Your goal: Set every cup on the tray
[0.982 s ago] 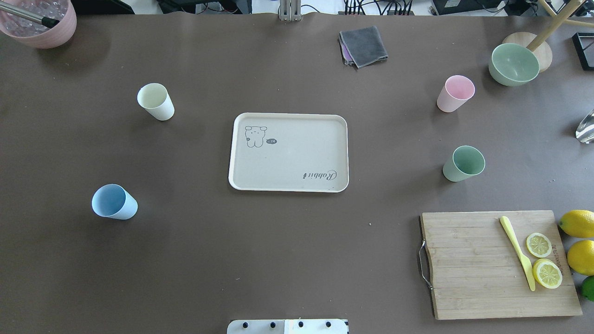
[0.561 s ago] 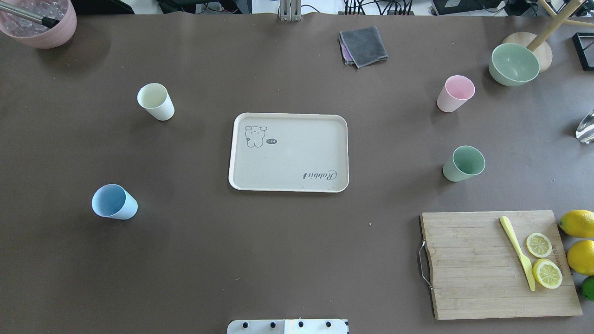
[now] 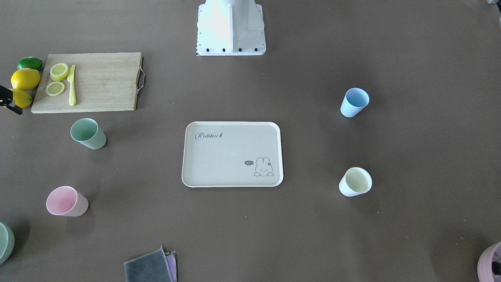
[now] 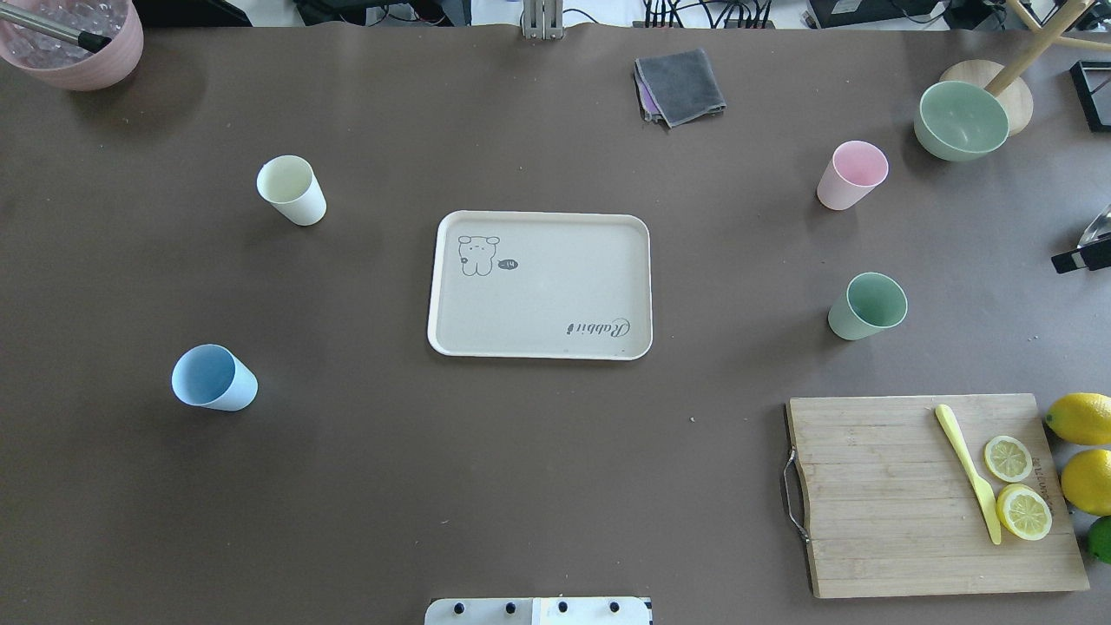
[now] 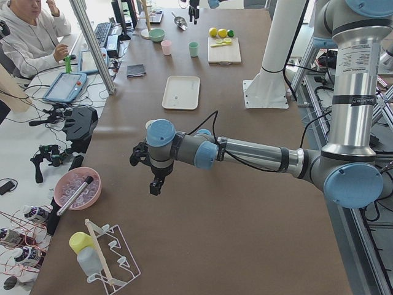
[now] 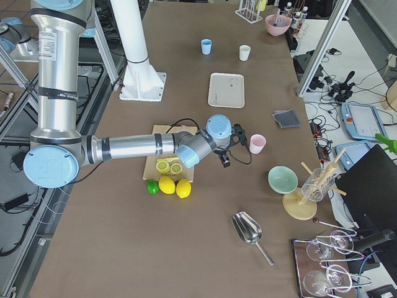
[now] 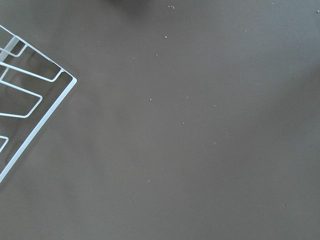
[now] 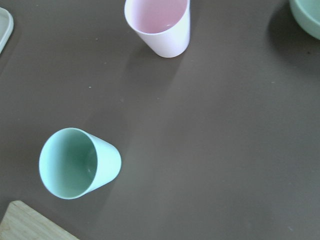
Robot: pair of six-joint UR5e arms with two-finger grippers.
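The beige tray point(image 4: 555, 295) lies mid-table with nothing on it; it also shows in the front view point(image 3: 227, 156). Four cups stand upright on the table around it. The mint green cup point(image 4: 864, 306) and the pink cup point(image 4: 851, 175) are to its right. The light blue cup point(image 4: 213, 378) and the cream-yellow cup point(image 4: 291, 190) are to its left. My right gripper point(image 4: 1081, 259) only just shows at the right edge, raised, right of the mint cup point(image 8: 77, 162) and pink cup point(image 8: 160, 25). Its jaws are open. My left gripper point(image 5: 147, 172) hovers beyond the table's left part; I cannot tell its jaws.
A wooden cutting board point(image 4: 885, 495) with lemon slices and a yellow knife lies at the near right, with lemons point(image 4: 1081, 417) beside it. A sage bowl point(image 4: 962, 120), a grey cloth point(image 4: 680, 87) and a mauve pot point(image 4: 74, 43) stand along the far edge. A wire rack point(image 7: 25, 100) is under the left wrist.
A black part of my right gripper has come into the overhead view at the right edge. The cups and tray have not moved.
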